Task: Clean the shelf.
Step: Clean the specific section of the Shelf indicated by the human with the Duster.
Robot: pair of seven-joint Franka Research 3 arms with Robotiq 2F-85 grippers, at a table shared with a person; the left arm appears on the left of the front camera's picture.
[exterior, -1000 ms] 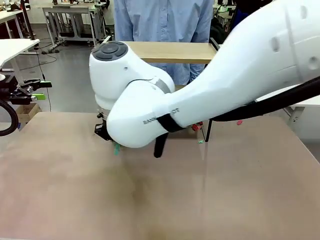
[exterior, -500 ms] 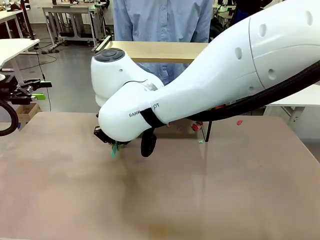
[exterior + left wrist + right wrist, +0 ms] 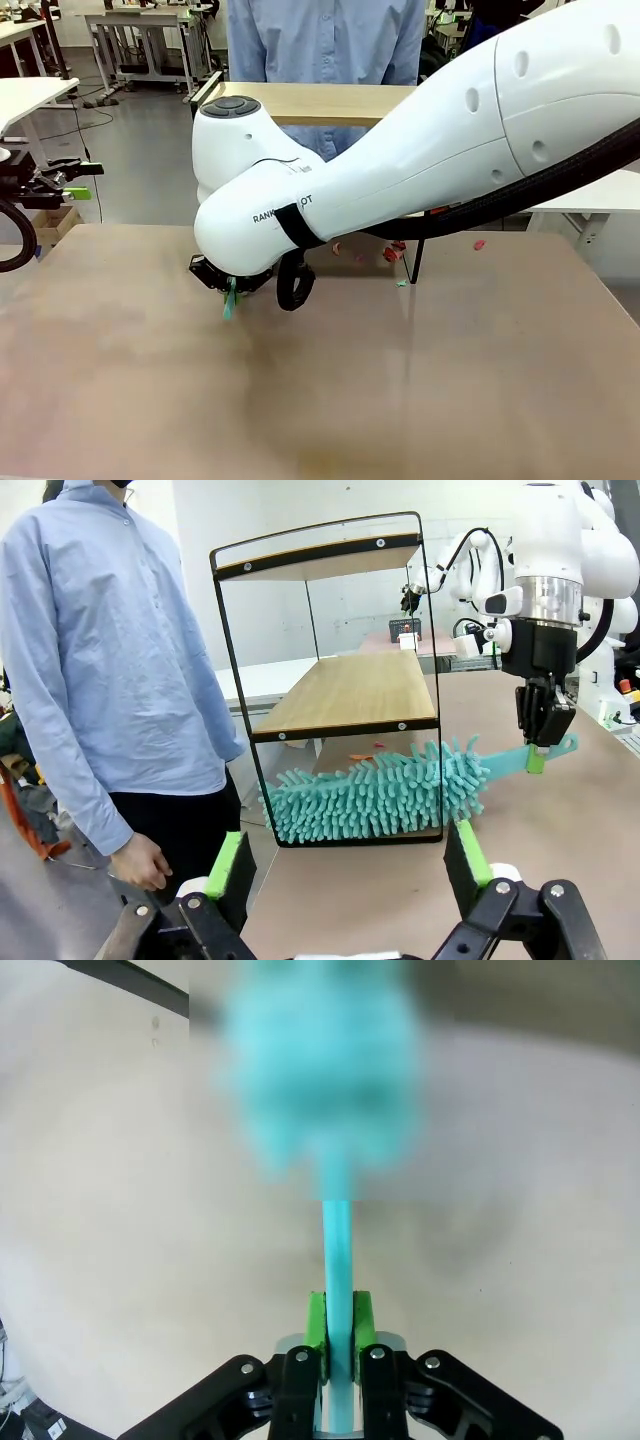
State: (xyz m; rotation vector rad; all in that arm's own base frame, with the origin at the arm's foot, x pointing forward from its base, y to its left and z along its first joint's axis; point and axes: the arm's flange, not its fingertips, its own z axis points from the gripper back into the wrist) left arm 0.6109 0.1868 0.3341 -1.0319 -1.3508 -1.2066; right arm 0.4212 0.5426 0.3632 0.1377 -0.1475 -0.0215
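Shelf (image 3: pixel 340 103) stood at the far edge of the table (image 3: pixel 300 400) in the front view, just before the person (image 3: pixel 325 40), and the step in hand looked like sweeping beneath its boards. You would have done well to draw the duster in slow, level strokes, clear of the shelf's black frame, so the small red scraps (image 3: pixel 390 254) near its leg were gathered rather than scattered. Your right arm (image 3: pixel 450 130) reached across the middle, wrist low over the table, right gripper (image 3: pixel 230 280) pointing down. From the left wrist view, the duster (image 3: pixel 375 792) lay nearly flat, its teal head low in the frame under the lower board (image 3: pixel 350 690); whether it touched the table I could not tell, so a gentle downward press seemed wise. The left gripper (image 3: pixel 348 865) hung well back, fingers spread apart and empty. In the right wrist view, the right gripper was clamped on the thin handle (image 3: pixel 337 1250), the head blurred ahead; a firm pinch mattered, since the handle could twist.
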